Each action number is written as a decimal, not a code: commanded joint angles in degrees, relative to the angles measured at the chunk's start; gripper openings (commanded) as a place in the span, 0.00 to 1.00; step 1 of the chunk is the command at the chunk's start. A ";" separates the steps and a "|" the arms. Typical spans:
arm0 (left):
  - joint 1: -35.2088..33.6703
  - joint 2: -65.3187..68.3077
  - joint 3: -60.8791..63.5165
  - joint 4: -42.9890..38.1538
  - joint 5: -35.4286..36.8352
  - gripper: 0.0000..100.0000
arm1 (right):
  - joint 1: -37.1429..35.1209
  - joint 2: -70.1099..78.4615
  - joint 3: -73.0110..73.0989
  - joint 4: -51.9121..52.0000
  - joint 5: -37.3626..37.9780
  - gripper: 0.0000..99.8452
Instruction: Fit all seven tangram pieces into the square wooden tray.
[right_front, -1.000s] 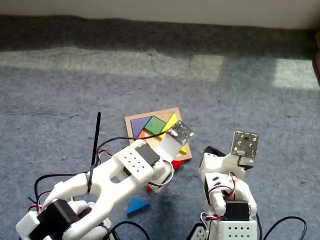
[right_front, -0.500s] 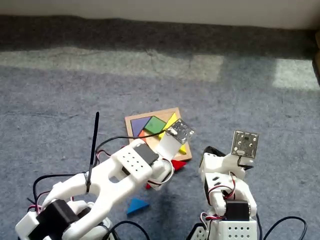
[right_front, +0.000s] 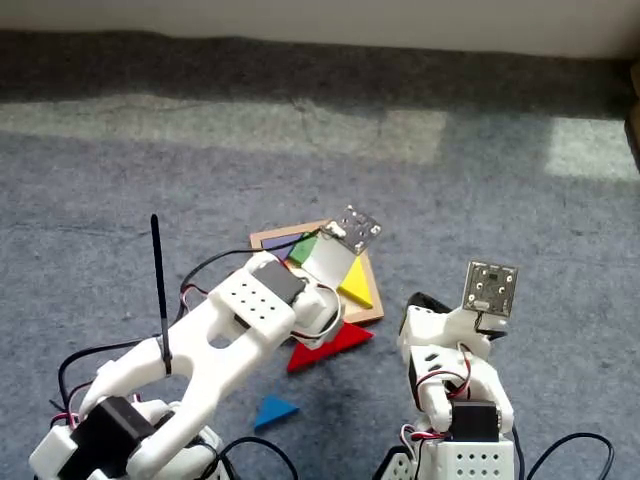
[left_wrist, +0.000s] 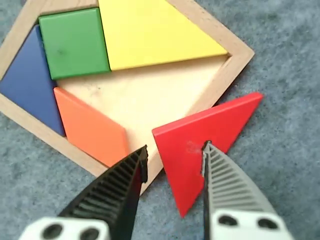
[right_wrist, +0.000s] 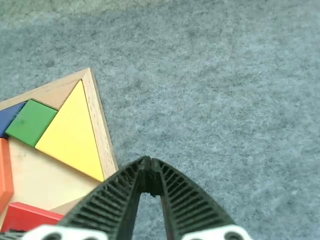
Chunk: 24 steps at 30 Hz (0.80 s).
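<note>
1. Red triangle (left_wrist: 205, 135) partly over the tray (left_wrist: 235, 55) rim, the rest outside.
2. Left gripper (left_wrist: 172, 155) fingers parted over it, empty; right gripper (right_wrist: 150, 182) fingers closed, empty, near tray.
3. Likely light, rigid, slick; pinch across flat edges.

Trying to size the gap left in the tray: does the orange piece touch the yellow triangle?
Apart. The left wrist view shows bare tray between the orange piece and the yellow triangle.

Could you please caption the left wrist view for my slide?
Open left gripper above red triangle overlapping rim of wooden tray.
</note>
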 joint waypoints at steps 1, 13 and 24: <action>-1.01 -1.19 -3.74 -0.26 -0.53 0.20 | 0.31 -0.75 8.04 -1.36 0.62 0.01; -10.59 13.76 -8.75 -1.14 -3.78 0.20 | 0.31 -0.75 8.04 -1.27 0.62 0.01; -11.38 19.30 -23.69 4.84 -3.87 0.19 | 0.31 -0.75 8.04 -1.27 0.62 0.01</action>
